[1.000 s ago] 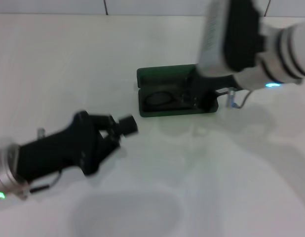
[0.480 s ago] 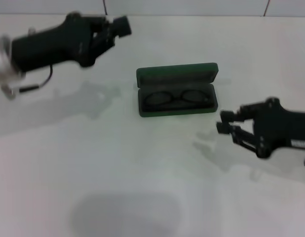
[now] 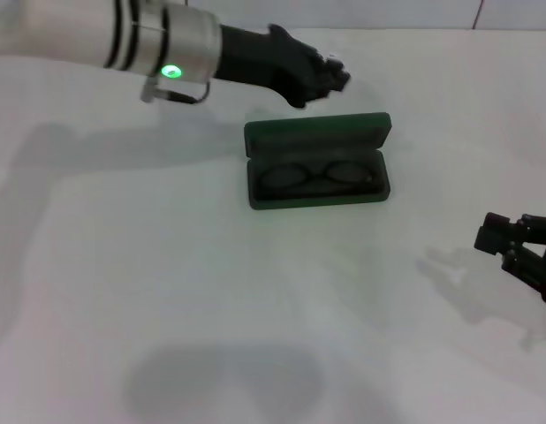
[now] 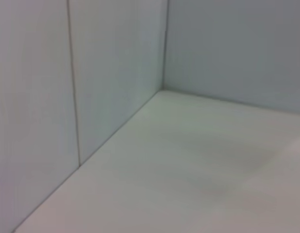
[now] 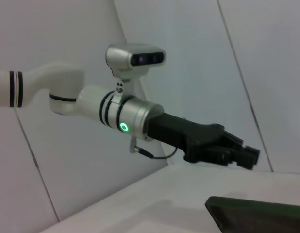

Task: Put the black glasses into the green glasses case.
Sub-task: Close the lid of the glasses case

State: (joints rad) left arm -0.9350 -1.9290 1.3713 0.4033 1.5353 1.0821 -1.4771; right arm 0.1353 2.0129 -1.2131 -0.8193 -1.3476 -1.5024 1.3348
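Already we have the black glasses [image 3: 315, 177] lying inside the green glasses case [image 3: 316, 162], lenses side by side along its long axis, which runs left to right across the white bench [image 3: 167, 291]. Its lid stands open on the far side. Our left tool [image 3: 330, 75] hovers just beyond that lid, nearer than the right tool [image 3: 496, 237], which sits well apart at the near right with fingers spread narrowly. We cannot tell the left tool's opening. Closing the lid, we judge, falls to the left arm. The case looks hard, matte, round-cornered; the frames are thin and dark.
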